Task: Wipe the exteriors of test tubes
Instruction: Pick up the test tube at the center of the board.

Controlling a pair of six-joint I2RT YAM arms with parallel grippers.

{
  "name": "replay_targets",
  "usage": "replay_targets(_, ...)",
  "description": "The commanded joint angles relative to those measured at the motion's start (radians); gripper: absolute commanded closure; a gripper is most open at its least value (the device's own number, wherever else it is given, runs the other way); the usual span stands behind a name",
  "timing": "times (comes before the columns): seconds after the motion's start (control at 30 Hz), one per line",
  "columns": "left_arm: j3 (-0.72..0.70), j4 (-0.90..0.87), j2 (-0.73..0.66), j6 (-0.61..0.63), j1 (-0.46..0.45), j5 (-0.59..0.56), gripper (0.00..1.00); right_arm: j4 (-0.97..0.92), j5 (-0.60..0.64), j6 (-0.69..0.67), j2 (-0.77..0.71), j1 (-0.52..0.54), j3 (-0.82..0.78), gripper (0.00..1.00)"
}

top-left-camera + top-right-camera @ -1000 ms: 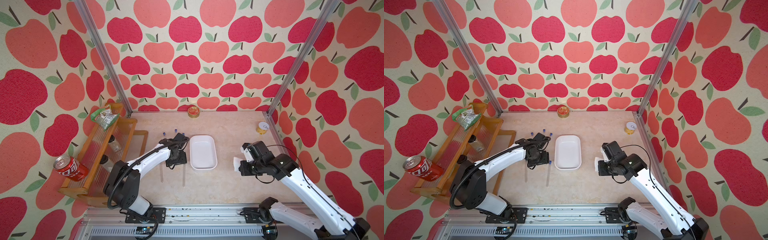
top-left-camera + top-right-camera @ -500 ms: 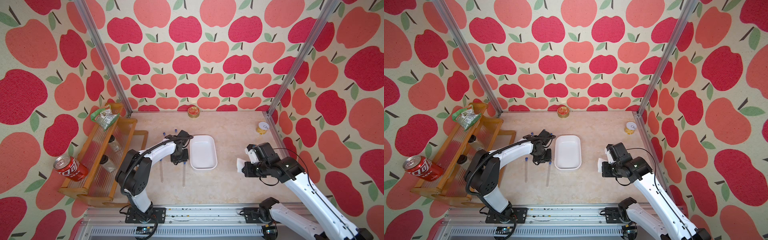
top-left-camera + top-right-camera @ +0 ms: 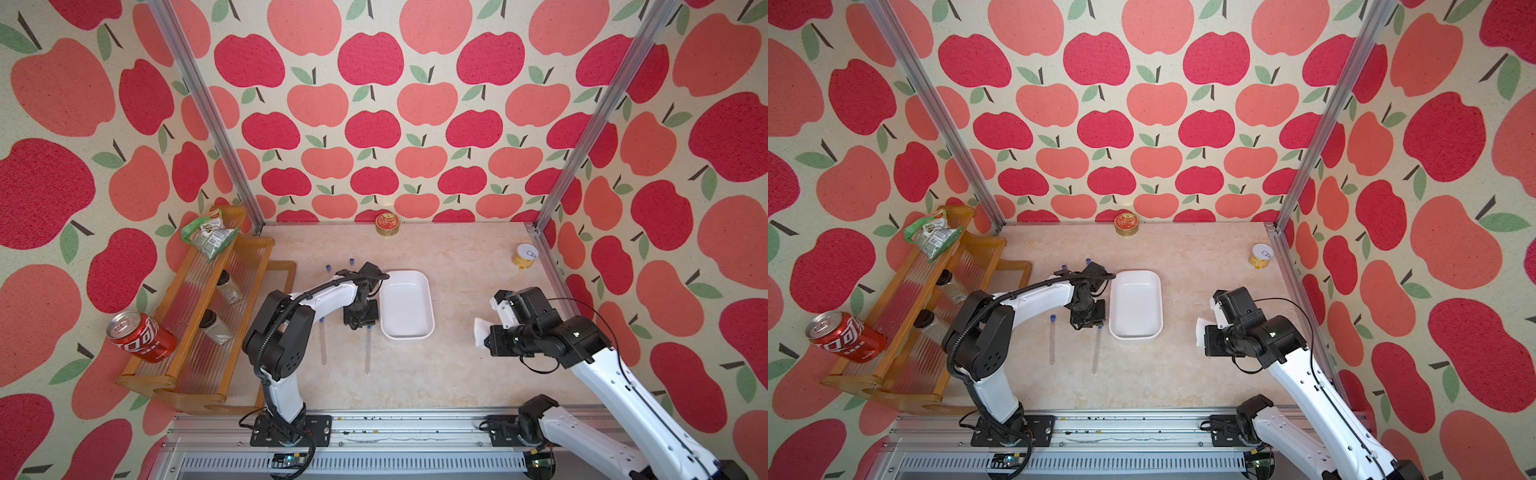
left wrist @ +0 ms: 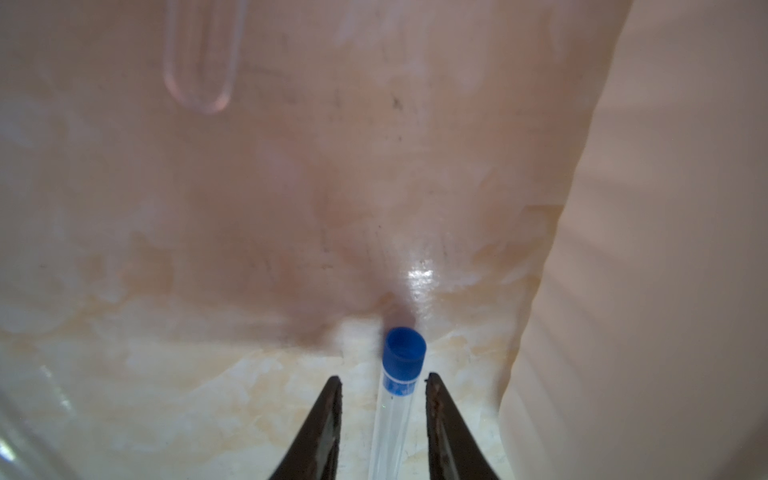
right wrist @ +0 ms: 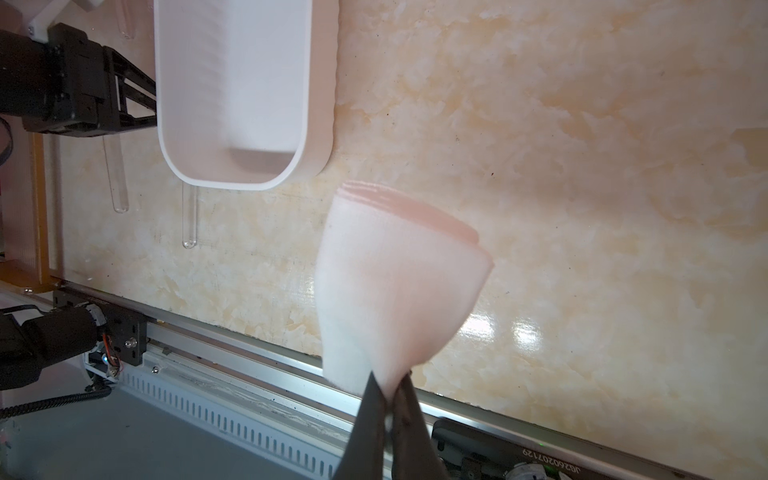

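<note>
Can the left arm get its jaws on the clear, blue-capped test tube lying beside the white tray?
Likely yes. The left arm has its jaws either side of the clear, blue-capped test tube, just behind its cap, nothing between. The white rectangular tray sits close alongside, seemingly clear of them.

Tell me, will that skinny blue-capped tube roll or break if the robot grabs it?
Probably rolls: the tube is round and smooth, lying flat on the table. It looks clear and thin, so likely light, maybe breakable. Smooth sides might slip in the left end effector.
</note>
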Motion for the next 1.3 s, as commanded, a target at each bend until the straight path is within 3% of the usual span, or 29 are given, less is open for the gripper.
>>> replay_targets(0.0, 0.028, 0.003, 0.024, 0.017, -0.006, 0.0, 0.68, -0.032, -0.006, -0.007, -0.014, -0.006, -0.016, 1.0)
replay_targets(0.87, 0.052, -0.063, 0.103, -0.009, -0.023, -0.066, 0.79, -0.042, -0.006, -0.013, -0.035, -0.021, -0.021, 1.0)
replay_targets(1.27, 0.049, -0.081, 0.092, -0.013, -0.035, -0.064, 0.94, -0.023, -0.031, -0.017, -0.024, -0.022, -0.027, 1.0)
